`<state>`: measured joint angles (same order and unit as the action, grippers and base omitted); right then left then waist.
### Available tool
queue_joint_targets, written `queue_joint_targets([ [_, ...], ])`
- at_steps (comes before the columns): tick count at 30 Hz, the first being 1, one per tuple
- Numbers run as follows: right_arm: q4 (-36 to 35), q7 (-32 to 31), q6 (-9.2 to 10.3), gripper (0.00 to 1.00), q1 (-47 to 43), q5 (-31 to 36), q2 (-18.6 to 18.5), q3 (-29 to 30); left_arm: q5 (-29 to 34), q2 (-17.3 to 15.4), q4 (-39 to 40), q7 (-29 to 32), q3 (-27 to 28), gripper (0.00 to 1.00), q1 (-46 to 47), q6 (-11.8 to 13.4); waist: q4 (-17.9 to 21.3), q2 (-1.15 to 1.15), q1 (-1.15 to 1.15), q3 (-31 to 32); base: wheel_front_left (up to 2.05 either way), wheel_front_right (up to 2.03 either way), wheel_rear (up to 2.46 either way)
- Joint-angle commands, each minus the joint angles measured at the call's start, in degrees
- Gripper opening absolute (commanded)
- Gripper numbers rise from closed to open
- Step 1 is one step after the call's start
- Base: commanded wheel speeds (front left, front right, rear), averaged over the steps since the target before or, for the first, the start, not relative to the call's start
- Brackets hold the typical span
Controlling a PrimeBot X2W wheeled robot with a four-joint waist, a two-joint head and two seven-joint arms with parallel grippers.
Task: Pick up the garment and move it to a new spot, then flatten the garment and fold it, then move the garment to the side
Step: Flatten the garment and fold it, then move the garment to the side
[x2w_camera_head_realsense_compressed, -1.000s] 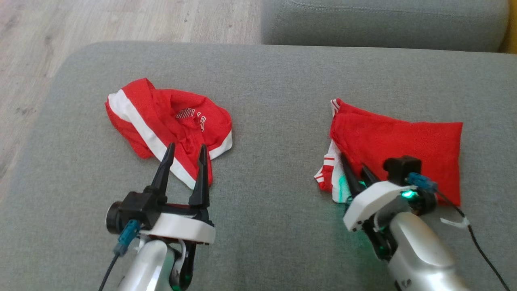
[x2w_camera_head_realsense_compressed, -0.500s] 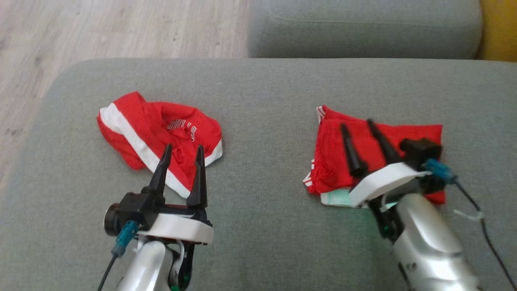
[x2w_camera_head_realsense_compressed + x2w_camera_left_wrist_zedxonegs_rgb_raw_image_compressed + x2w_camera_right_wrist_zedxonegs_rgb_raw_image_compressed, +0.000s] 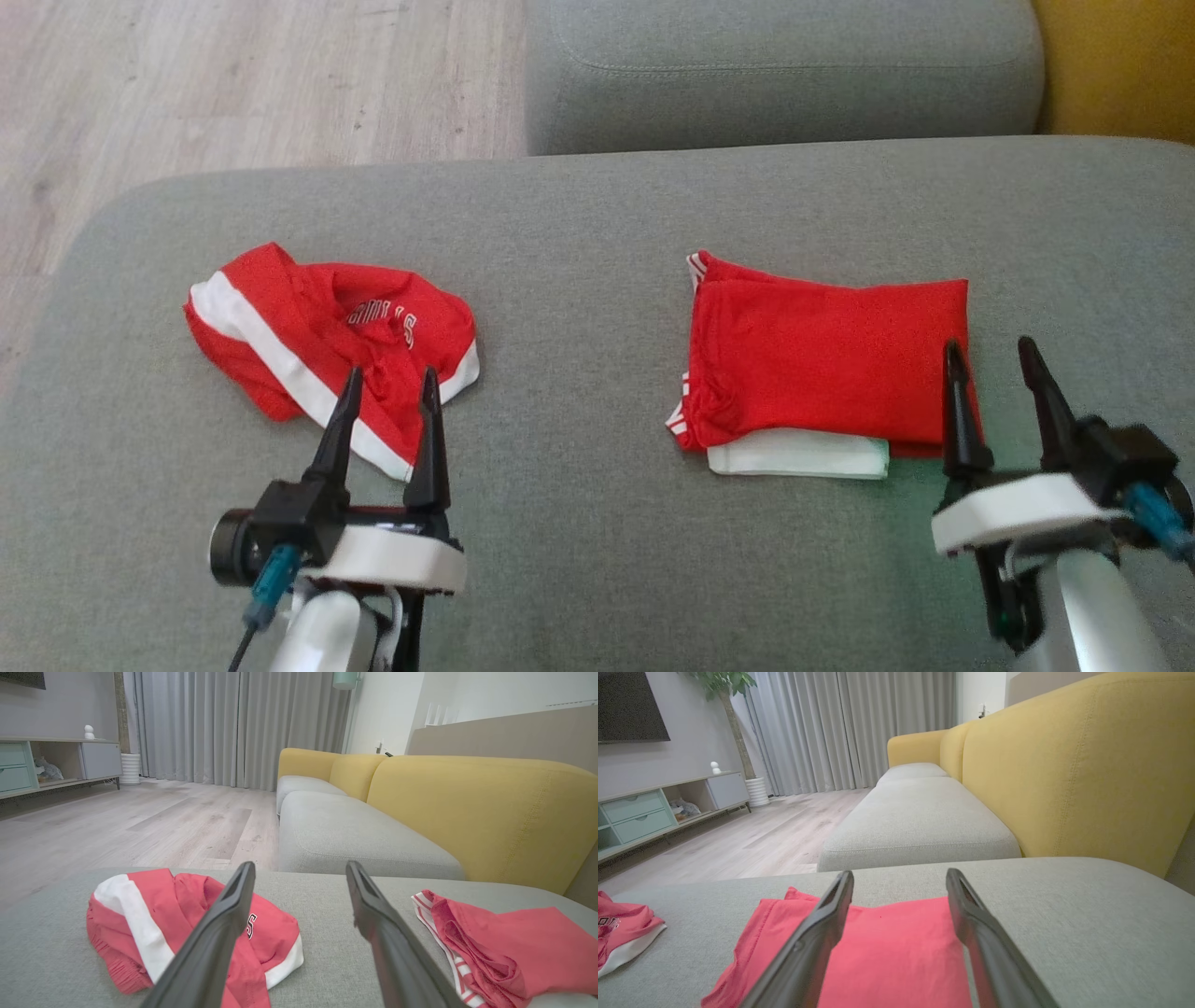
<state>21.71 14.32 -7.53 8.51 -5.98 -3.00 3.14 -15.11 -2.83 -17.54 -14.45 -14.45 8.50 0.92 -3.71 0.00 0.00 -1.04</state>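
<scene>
The folded garment (image 3: 826,359) lies flat on the grey sofa cushion (image 3: 579,541), with a white layer peeking out at its near edge. The right gripper (image 3: 989,343) hovers by its near right corner, fingers released and empty. Well to its left lie a crumpled garment (image 3: 327,341) and the left gripper (image 3: 391,373), fingers likewise parted and holding nothing. To shift the fold sideways, I'd pinch every layer together at that near edge and move it low and slow, so the stack doesn't splay.

A grey seat cushion (image 3: 597,215) is backed by yellow upholstery (image 3: 1064,765). Pale wood flooring (image 3: 140,826) is bounded by grey curtains (image 3: 233,723) and a low cabinet (image 3: 100,759).
</scene>
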Motion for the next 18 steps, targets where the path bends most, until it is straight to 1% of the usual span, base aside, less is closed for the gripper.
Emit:
queue_joint_targets([
  [1,-2.71,0.67,0.04,1.0,0.96,-0.04,0.13,-1.3,0.53,-0.2,2.15,-0.55,2.49,1.0,1.08,-0.35,0.15,0.0,0.0,-0.03,0.0,0.0,0.0],
  [5,-4.29,0.67,0.04,1.0,-2.53,-0.79,0.13,-1.33,1.92,-0.13,2.42,-0.55,3.07,1.0,-0.13,-0.48,0.46,0.0,0.0,-0.26,0.0,0.0,0.0],
  [8,-4.86,0.67,0.04,1.0,-3.29,-1.08,0.13,-1.31,2.46,-0.09,2.66,-0.55,3.28,1.0,-0.42,-0.56,0.52,0.0,0.0,-0.66,0.0,0.0,0.0],
  [14,-4.56,0.67,0.04,1.0,-2.13,-0.95,0.13,-1.33,2.03,-0.07,2.91,-0.55,2.79,1.0,0.5,-0.67,-0.09,0.0,0.0,-1.8,0.0,0.0,0.0],
  [16,-3.54,0.67,0.04,1.0,-1.09,-1.58,0.13,-0.62,1.92,-0.06,3.03,-0.55,2.5,1.0,1.07,-0.67,-0.44,0.0,0.0,-2.58,0.0,0.0,0.0],
  [18,-1.95,0.33,0.04,1.0,0.36,-0.7,0.13,-0.08,1.76,-0.06,3.05,-0.55,2.17,1.0,1.58,-0.69,-0.86,0.0,0.0,-3.3,0.0,0.0,0.0],
])
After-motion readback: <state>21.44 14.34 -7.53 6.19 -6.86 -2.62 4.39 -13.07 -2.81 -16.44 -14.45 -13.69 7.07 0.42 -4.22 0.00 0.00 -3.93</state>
